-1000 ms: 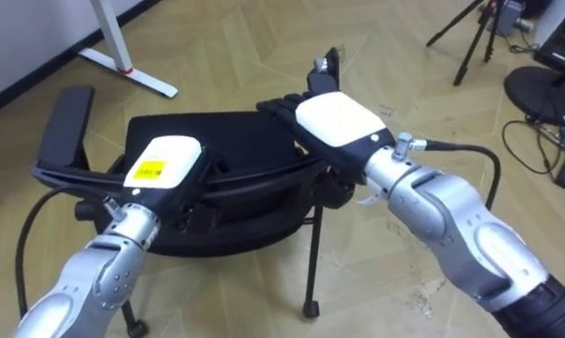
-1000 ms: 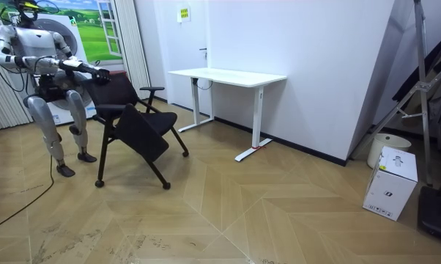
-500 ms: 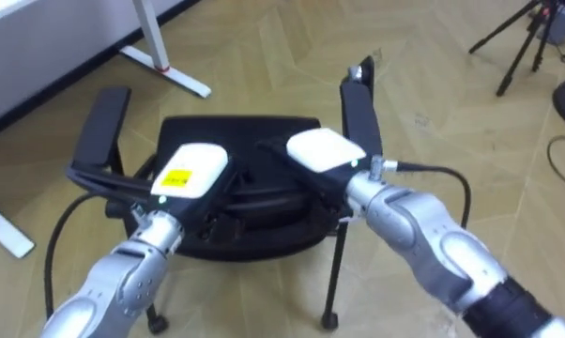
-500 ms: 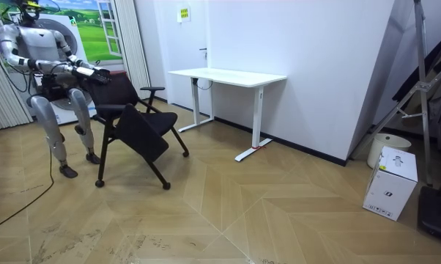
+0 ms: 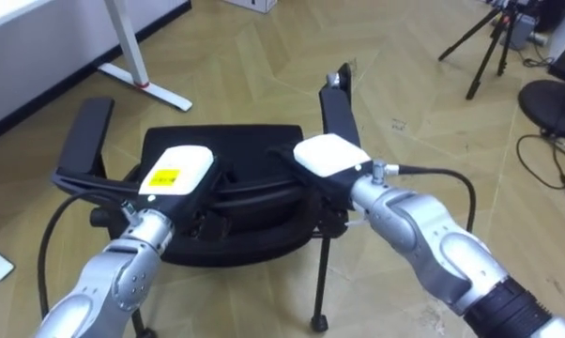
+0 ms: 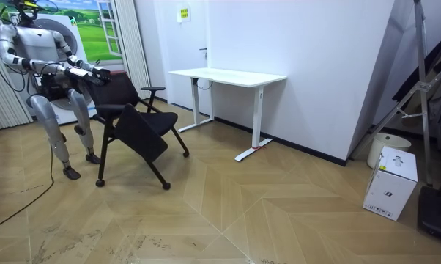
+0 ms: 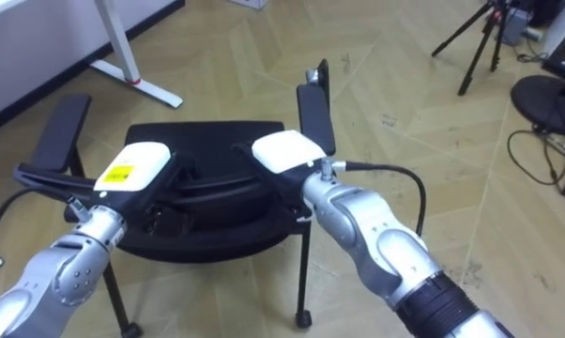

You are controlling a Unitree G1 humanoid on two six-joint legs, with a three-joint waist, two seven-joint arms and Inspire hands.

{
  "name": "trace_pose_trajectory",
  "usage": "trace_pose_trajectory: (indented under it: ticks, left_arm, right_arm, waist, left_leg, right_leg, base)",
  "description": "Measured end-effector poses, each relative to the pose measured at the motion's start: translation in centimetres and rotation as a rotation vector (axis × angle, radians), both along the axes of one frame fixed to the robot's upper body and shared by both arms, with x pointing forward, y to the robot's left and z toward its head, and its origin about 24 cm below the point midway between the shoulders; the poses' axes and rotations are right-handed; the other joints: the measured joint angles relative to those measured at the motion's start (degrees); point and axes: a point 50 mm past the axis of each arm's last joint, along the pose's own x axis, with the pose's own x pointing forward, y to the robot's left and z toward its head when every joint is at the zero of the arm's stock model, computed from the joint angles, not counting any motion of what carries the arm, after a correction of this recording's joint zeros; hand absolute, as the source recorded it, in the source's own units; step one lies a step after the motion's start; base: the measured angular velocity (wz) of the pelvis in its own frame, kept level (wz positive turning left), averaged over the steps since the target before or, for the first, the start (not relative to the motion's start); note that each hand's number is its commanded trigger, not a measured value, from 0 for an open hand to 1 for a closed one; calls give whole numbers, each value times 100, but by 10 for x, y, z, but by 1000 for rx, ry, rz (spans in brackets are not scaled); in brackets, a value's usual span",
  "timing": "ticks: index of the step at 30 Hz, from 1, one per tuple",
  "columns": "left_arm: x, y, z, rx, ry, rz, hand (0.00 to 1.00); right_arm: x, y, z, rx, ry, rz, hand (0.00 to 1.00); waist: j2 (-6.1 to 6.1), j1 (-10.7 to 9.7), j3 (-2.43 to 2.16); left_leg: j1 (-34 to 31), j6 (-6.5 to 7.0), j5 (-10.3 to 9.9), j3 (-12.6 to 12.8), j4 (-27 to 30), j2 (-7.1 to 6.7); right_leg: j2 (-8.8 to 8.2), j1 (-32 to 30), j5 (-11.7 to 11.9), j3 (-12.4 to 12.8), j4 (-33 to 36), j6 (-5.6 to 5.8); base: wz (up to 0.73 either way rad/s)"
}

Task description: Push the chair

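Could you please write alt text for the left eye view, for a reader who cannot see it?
The robot's left hand and right hand lie on the top of the backrest of a black chair, seen from above. Around it is wooden floor, with a white desk leg at upper left and a tripod at upper right.

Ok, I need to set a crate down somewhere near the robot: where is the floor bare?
Bare floor lies between the chair and the white box, in front of the white desk. It is crowded on the robot's right, by the tripod and a dark round base.
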Motion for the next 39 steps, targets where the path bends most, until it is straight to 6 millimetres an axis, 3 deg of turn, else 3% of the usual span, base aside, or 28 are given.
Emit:
trace_pose_trajectory:
  ticks: [9, 21, 22, 26, 35, 39]
  left_arm:
    - [-3, -1, -5, -3, 18, 7, 100]
    - [-5, -3, -7, -20, 28, 18, 100]
    - [-5, -3, -7, -20, 28, 18, 100]
    - [-6, -3, -8, -22, 32, 19, 100]
    - [-6, -4, -9, -29, 32, 11, 100]
    - [-9, -9, -9, -35, 32, -34, 100]
  right_arm:
    - [-2, -7, -12, 20, -34, -35, 0]
    - [-5, -8, -13, 2, -48, -15, 0]
    - [-5, -8, -13, 3, -48, -13, 26]
    - [-5, -8, -13, 2, -47, -12, 100]
    - [-5, -8, -13, -4, -58, -13, 100]
    - [-3, -12, -13, -4, -64, -35, 100]
  waist:
    - [45, -48, -28]
    - [134, -65, -34]
    - [135, -66, -34]
    - [156, -65, -23]
    - [177, -65, -30]
    - [187, 43, -36]
  left_leg:
    - [80, 0, 0, 43, 5, -5]
    - [79, 1, 0, 149, -7, -2]
    - [82, 1, -1, 171, -7, -1]
    - [125, 1, -1, 205, -10, 1]
    - [125, 3, -2, 208, -32, 1]
    - [136, 4, 0, 227, -24, -17]
  right_leg:
    - [-4, 117, -7, -6, -50, 10]
    - [-9, 141, -14, -2, -52, 21]
    - [-9, 142, -14, 2, -52, 21]
    - [-9, 176, -17, 10, -57, 25]
    - [-10, 183, -21, 2, -69, 30]
    - [-30, 203, -33, 4, -90, 50]
  base:
    - [1]
    - [0]
    - [0]
    - [0]
    - [0]
    - [5]
